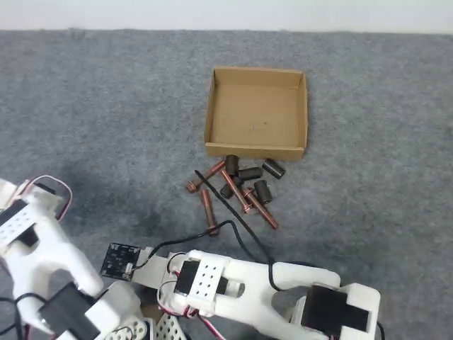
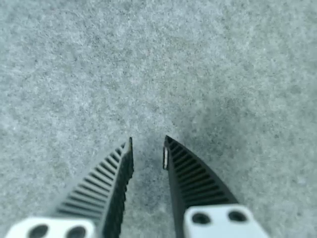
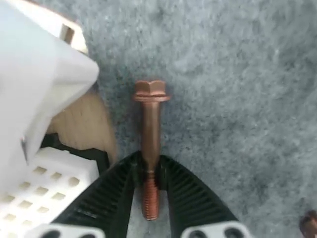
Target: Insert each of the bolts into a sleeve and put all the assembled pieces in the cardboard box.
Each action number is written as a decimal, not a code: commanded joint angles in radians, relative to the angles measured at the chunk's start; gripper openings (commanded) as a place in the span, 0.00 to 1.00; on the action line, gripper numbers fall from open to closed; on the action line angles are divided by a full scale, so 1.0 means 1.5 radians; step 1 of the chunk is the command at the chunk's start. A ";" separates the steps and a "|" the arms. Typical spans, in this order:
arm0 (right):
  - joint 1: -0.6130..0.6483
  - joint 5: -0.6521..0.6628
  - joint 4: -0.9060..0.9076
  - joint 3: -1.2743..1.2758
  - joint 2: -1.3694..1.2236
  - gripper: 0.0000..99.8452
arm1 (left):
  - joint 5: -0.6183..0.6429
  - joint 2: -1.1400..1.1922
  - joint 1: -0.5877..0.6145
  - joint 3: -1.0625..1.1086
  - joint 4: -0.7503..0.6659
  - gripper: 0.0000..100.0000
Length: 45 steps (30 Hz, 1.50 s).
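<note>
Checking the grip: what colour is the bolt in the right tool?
Copper bolt; right wrist view shows it best.

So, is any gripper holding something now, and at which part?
The right gripper holds a copper bolt by its shank, near the threaded end; the left gripper holds nothing.

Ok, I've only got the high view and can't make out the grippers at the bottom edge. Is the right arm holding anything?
Observer: Yes, the right gripper is shut on a copper bolt, pinching the shank near its threaded end.
Operator: Any sleeve on it?
Observer: No, the shank is bare up to the hex head, which points away from the gripper.
Operator: And the left arm?
Observer: The left gripper is open and empty, over bare carpet.
</note>
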<state>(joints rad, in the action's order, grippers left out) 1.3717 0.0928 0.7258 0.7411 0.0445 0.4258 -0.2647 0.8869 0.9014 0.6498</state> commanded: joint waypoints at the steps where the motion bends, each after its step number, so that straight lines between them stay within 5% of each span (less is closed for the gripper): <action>1: -0.047 -0.005 0.034 -0.024 0.067 0.01 | 0.004 -0.005 -0.001 -0.036 0.002 0.10; 17: -0.260 -0.058 -0.003 -0.019 0.153 0.01 | 0.004 -0.005 -0.005 -0.035 0.002 0.10; 24: -0.275 -0.081 -0.067 0.004 0.131 0.02 | 0.004 -0.005 -0.010 -0.033 0.002 0.10; 29: -0.276 -0.086 -0.080 0.005 0.099 0.15 | 0.003 -0.005 -0.019 -0.025 0.002 0.10; 35: -0.290 -0.081 -0.046 0.004 0.146 0.12 | 0.003 -0.005 -0.020 -0.024 0.002 0.10; 45: -0.505 -0.081 0.040 0.057 0.390 0.10 | 0.000 -0.006 -0.080 0.001 0.002 0.10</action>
<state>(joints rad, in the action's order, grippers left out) 0.7073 -0.0253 0.8009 0.7948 0.5232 0.4289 -0.2647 0.7948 0.9030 0.6498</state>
